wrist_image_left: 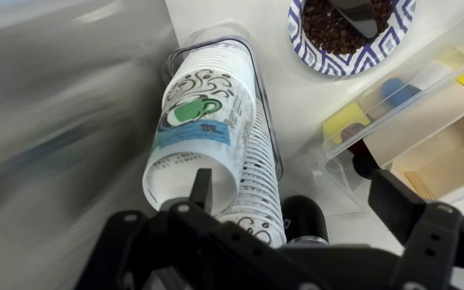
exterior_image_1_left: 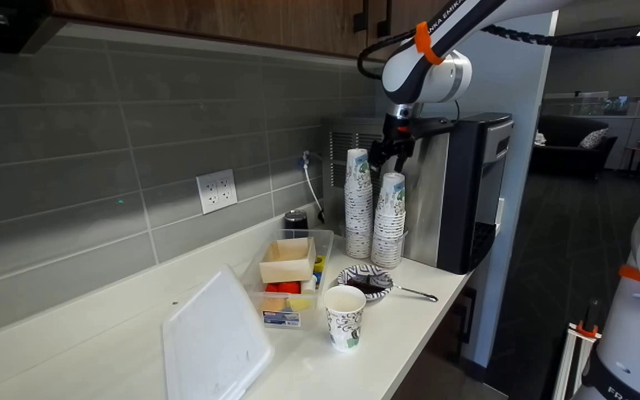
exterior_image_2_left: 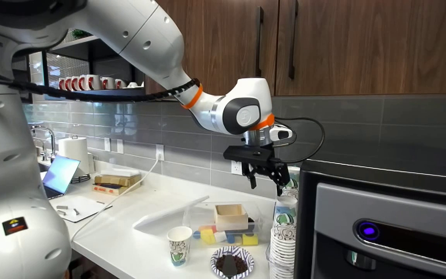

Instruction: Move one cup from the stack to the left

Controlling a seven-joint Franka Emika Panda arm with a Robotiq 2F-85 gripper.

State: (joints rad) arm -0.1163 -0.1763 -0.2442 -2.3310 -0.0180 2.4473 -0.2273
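Two stacks of upside-down white paper cups with dark swirl print stand against the steel side of the machine. The front, shorter stack (exterior_image_1_left: pixel 390 239) ends in a top cup (wrist_image_left: pixel 199 108) with a green mug print. The back, taller stack (exterior_image_1_left: pixel 358 216) rises beside it. A single cup (exterior_image_1_left: pixel 345 322) stands upright on the counter, also in an exterior view (exterior_image_2_left: pixel 179 246). My gripper (exterior_image_1_left: pixel 388 163) is open and empty just above the front stack. In the wrist view (wrist_image_left: pixel 296 193) one finger overlaps the top cup's base; the other is off over the bin side.
A patterned bowl (exterior_image_1_left: pixel 365 273) with coffee beans and a scoop sits before the stacks. A clear bin (exterior_image_1_left: pixel 324 253) holds a wooden box and blocks. Its white lid (exterior_image_1_left: pixel 214 339) leans nearby. A black tumbler (wrist_image_left: pixel 304 219) stands behind. The machine (exterior_image_2_left: pixel 385 217) borders the stacks.
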